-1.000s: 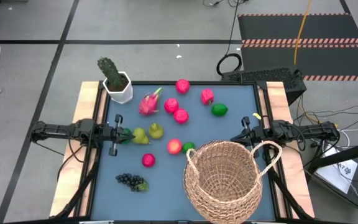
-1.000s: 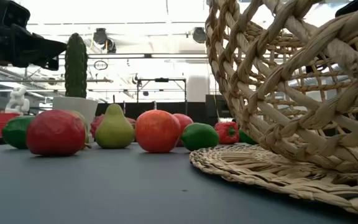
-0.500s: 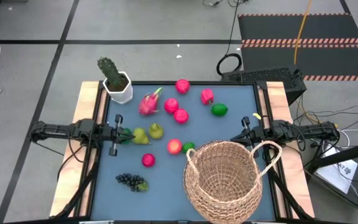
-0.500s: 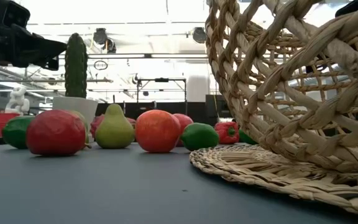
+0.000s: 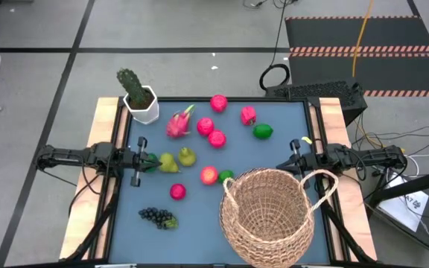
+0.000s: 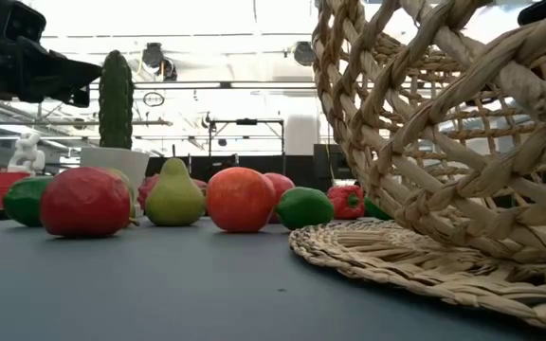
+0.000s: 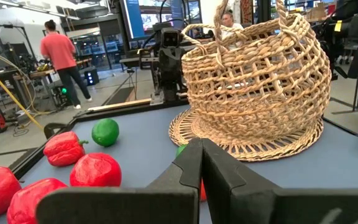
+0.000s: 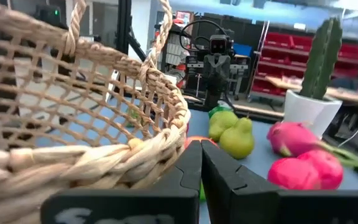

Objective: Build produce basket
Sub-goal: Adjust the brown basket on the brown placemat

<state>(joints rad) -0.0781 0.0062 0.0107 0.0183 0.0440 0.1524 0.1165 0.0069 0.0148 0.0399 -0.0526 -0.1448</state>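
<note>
Left gripper: the left gripper (image 5: pixel 141 158) sits at the table's left edge with its jaws pressed together, holding nothing; it reads as a waiting pose
Right gripper: the right gripper (image 5: pixel 293 158) sits at the right edge, jaws likewise closed and empty, just beside the basket's rim
Basket: the basket (image 5: pixel 265 213), large, tan, woven wicker, stands upright on the blue table (image 5: pixel 192 223) just in front of and to one side of the right jaws; from the left jaws it is well across the table; nothing shows inside it, so filling has likely not begun
Produce near left jaws: a green lime (image 5: pixel 150 161) lies well below the left jaws, with two yellow-green pears (image 5: pixel 177 158) just beyond it; probably the easiest first pick
Produce between the jaws: a red-orange apple (image 5: pixel 209 175) and another lime (image 5: pixel 226 176) lie against the basket's rim; a pink fruit (image 5: pixel 177 191) and a dark grape bunch (image 5: pixel 157 217) lie nearer the front edge
Produce farther off: a pink dragon fruit (image 5: pixel 179 123), several pink-red apples (image 5: pixel 211 132) and a third lime (image 5: pixel 263 132) are spread toward the back, apart from both jaws
Why spread out: the fruit lies loose and separated, which seems to leave room for the jaws to close round each piece
Bystander item: a potted cactus (image 5: pixel 136 94) stands at the back left corner
Background: a person (image 7: pixel 61 56) in a red top stands far behind the table
Writing: a few handwritten letters can be made out on the right gripper's finger
</note>
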